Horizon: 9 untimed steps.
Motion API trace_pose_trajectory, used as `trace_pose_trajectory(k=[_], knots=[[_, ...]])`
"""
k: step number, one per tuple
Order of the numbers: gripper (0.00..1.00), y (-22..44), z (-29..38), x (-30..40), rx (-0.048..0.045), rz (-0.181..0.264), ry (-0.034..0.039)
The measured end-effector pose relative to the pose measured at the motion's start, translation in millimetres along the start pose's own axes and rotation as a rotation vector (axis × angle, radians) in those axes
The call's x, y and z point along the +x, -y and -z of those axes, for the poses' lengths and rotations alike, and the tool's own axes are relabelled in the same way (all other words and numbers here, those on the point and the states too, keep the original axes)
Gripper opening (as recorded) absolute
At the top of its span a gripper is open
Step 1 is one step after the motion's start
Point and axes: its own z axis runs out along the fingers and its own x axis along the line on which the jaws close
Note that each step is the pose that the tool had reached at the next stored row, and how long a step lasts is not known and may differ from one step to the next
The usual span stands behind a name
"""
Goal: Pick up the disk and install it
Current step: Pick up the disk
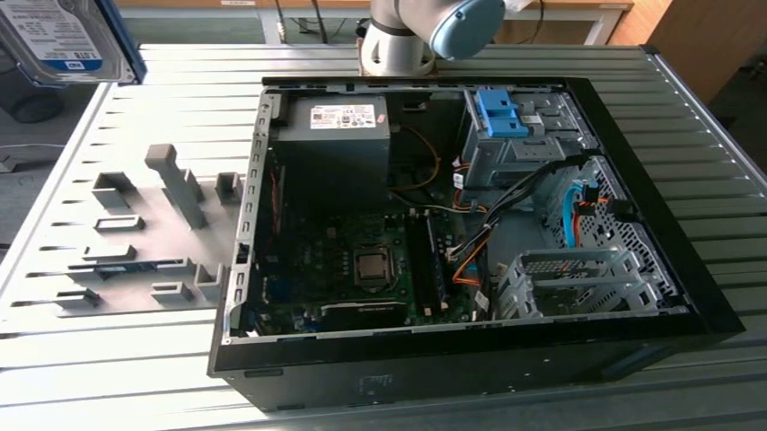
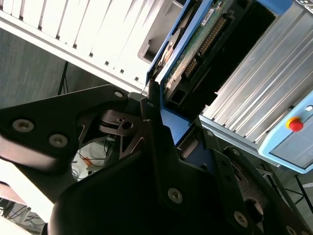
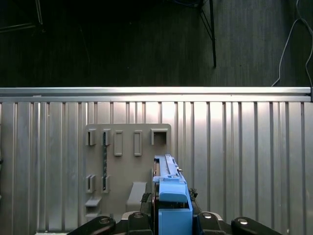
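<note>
1. Gripper [image 2: 177, 115]: its black fingers [image 2: 156, 132] lie nearest the lens in the second wrist view and are clenched on the blue carrier of the disk [image 2: 195, 54].
2. Disk: held aloft and clear of the slatted table [image 1: 180, 90]. It is well apart from the open computer case [image 1: 480, 373], off the case's side toward the exterior view's left, out past the grey fixture plate [image 1: 132, 242].
3. Step in hand (judgement): the pick-up is complete and the disk is in carriage. Installation has not begun, since nothing of the disk is inside the case.
4. Next move's demands (judgement):
   - a firm, unchanged grip;
   - travel across to the case's metal drive bay [image 1: 515, 157], just below the fixed blue bracket [image 1: 501, 112];
   - the carrier squared to the bay opening;
   - clearance from the loose cables [image 1: 473, 256] inside the case.
5. Exterior view contributes the case interior, the bay, the bracket and the arm's base joint [image 1: 414, 31] behind the case's far side.
6. Second wrist view contributes the finger contact on the carrier, the disk's circuit-board face and connector edge, and a pendant with a red button [image 2: 295, 124].
7. First wrist view contributes the disk edge-on, the fixture plate beyond it, and dark floor [image 3: 146, 44] past the table's edge.
</note>
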Motion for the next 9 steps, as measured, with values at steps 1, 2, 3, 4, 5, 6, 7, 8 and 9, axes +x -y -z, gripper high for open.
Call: trace_pose_trajectory(k=[1, 2, 3, 4, 5, 6, 7, 8, 9], knots=[[0.36, 0.9, 0.0, 0.0, 0.0, 0.0, 0.0], [0.36, 1.8, 0.0, -0.1, -0.0001, 0.0, 0.0], [0.36, 2.6, 0.0, -0.1, 0.0, 0.0, 0.0], [0.36, 3.3, 0.0, -0.1, 0.0, 0.0, 0.0], [0.36, 4.2, 0.1, -0.1, 0.0, 0.0, 0.0], [0.36, 5.0, 0.0, -0.1, 0.0, 0.0, 0.0], [0.36, 5.5, 0.0, -0.1, 0.0001, 0.0, 0.0], [0.36, 6.2, 0.0, -0.1, 0.0001, 0.0, 0.0], [0.36, 7.0, 0.1, -0.2, 0.0, 0.0, 0.0]])
